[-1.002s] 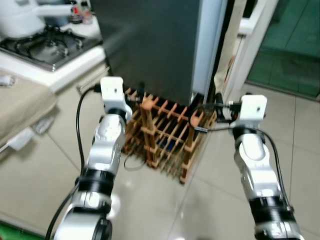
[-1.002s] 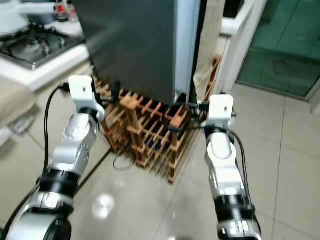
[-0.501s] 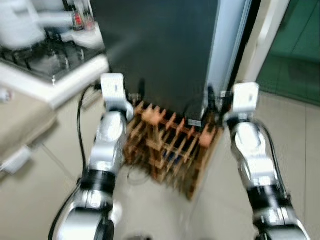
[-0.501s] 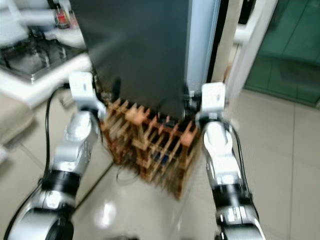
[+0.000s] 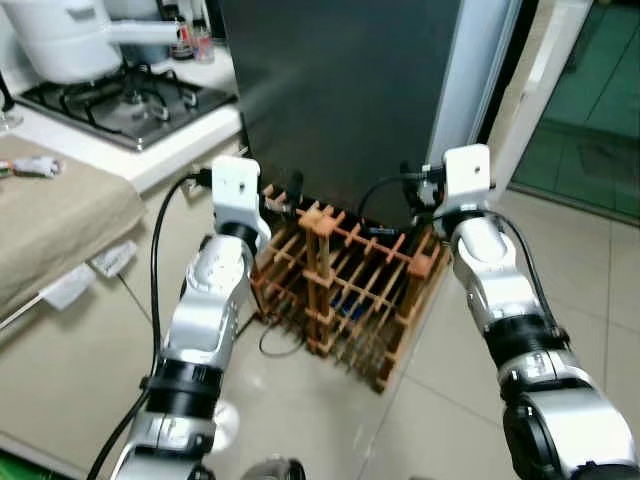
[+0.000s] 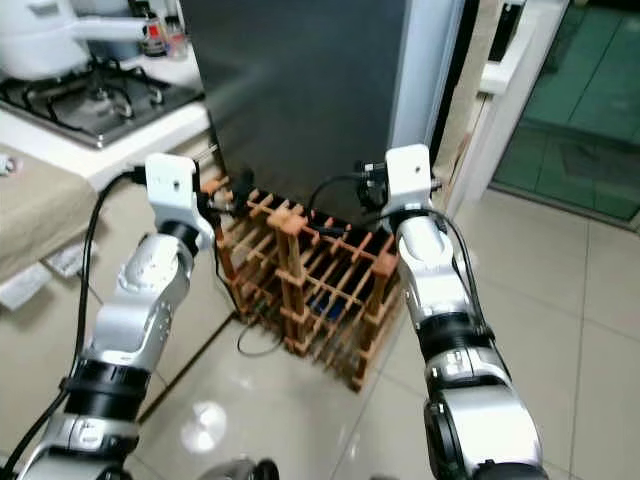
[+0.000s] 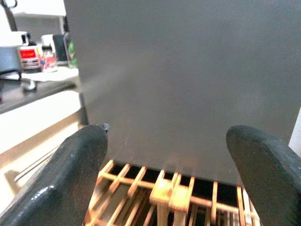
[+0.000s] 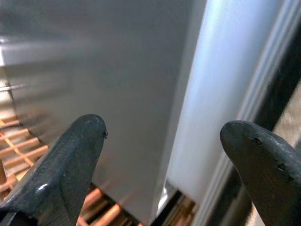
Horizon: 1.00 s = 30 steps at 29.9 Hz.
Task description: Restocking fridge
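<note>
Kitchen: tiled floor (image 5: 80, 380), stove (image 5: 130, 100) far left, wooden rack (image 5: 350, 300) at the foot of the dark fridge (image 5: 340, 90).
Change: robot has stepped closer; fridge now nearer, door shut.
Left gripper (image 7: 174, 160): released, empty, facing fridge.
Right gripper (image 8: 164, 155): released, empty, aimed at the door edge.
Meaning: opening likely next.

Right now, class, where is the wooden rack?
The wooden rack stands on the tiled floor against the dark fridge, ahead between both arms.

The fridge (image 5: 340, 90) top is cut off by the picture's edge
</note>
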Tool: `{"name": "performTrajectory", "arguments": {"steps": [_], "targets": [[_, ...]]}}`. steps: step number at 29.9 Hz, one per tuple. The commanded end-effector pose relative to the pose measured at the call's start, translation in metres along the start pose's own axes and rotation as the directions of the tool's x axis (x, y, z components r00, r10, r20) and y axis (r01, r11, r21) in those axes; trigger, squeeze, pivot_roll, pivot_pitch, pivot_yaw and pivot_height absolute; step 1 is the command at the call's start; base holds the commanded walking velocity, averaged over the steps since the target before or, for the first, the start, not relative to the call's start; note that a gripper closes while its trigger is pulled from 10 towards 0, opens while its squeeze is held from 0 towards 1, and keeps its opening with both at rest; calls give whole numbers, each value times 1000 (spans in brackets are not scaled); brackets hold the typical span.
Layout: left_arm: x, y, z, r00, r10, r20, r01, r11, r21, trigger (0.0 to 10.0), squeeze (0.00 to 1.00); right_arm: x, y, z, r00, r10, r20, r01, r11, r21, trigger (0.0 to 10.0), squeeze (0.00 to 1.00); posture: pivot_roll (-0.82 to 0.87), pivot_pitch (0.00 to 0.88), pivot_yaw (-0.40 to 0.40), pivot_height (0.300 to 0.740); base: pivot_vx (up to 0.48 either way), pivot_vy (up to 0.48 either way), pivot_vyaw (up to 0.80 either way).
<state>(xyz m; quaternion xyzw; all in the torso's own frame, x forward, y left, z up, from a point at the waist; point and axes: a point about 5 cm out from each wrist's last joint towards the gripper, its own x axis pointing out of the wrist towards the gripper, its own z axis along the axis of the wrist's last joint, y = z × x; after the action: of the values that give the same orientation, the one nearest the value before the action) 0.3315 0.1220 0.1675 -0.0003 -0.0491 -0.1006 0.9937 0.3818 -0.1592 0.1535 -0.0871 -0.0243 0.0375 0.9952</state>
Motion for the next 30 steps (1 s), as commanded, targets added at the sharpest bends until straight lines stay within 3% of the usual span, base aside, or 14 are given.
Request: {"name": "performTrajectory", "arguments": {"steps": [1, 8, 13, 16, 17, 20, 21, 22, 23, 24, 27, 28, 29, 30], "targets": [[-4, 3, 3, 1000, -2, -7, 2, 1000, 14, 10000, 0, 3, -8, -1, 999, -31, -11, 31, 999, -9, 10000, 71, 34, 95, 89, 740, 0, 0, 0], [-25, 14, 4, 998, 22, -53, -19, 999, 42, 10000, 0, 9, -32, 0, 993, -112, -44, 111, 994, -21, 10000, 75, 99, 142, 112, 740, 0, 0, 0], [-32, 15, 3, 997, 17, -76, -12, 998, 59, 10000, 0, 10, -45, 2, 985, -163, -55, 162, 987, -18, 10000, 78, 107, 148, 117, 740, 0, 0, 0], [-33, 14, 3, 997, 8, -80, -4, 998, 57, 10000, 0, 10, -48, 6, 983, -180, -30, 180, 984, 2, 10000, 82, 98, 146, 110, 740, 0, 0, 0], [-31, 11, 5, 999, -10, -49, 11, 999, 38, 10000, 0, 5, -50, 13, 974, -213, 77, 211, 977, 30, 10000, 78, 52, 138, 90, 740, 0, 0, 0], [-29, 10, 6, 999, -18, -38, 19, 999, 25, 10000, 0, 2, -50, 15, 967, -222, 122, 219, 975, 38, 10000, 78, 42, 135, 87, 740, 0, 0, 0], [-28, 9, 9, 1000, -21, 2, 21, 999, -34, 10000, 0, -22, -43, 18, 936, -239, 257, 236, 971, 44, 10000, 78, -34, 109, 70, 740, 0, 0, 0], [-28, 9, 10, 1000, -15, 13, 16, 999, -49, 10000, 0, -33, -40, 19, 924, -249, 291, 245, 968, 50, 10000, 78, -34, 109, 70, 740, 0, 0, 0], [-28, 9, 10, 1000, -6, 21, 8, 997, -71, 10000, 0, -44, -38, 20, 913, -260, 315, 257, 965, 54, 10000, 75, -59, 96, 65, 740, 0, 0, 0], [-28, 9, 10, 1000, -6, 21, 8, 997, -71, 10000, 0, -44, -38, 20, 913, -260, 315, 257, 965, 54, 10000, 75, -59, 96, 65, 740, 0, 0, 0], [-38, 19, 6, 997, 70, 23, -67, 990, -124, 10000, 0, -94, -28, 18, 893, -271, 359, 271, 961, 51, 10000, 71, -120, 33, 40, 740, 0, 0, 0], [-38, 19, 6, 997, 70, 23, -67, 990, -124, 10000, 0, -94, -28, 18, 893, -271, 359, 271, 961, 51, 10000, 71, -120, 33, 40, 740, 0, 0, 0], [-60, 30, 2, 996, 76, 35, -72, 993, -97, 10000, 0, -134, -19, 11, 907, -233, 352, 234, 971, 40, 10000, 71, -141, 3, 24, 740, 0, 0, 0], [-70, 33, 1, 997, 64, 38, -61, 996, -69, 10000, 0, -148, -15, 7, 915, -212, 343, 216, 976, 26, 10000, 71, -141, 3, 24, 740, 0, 0, 0]]}}
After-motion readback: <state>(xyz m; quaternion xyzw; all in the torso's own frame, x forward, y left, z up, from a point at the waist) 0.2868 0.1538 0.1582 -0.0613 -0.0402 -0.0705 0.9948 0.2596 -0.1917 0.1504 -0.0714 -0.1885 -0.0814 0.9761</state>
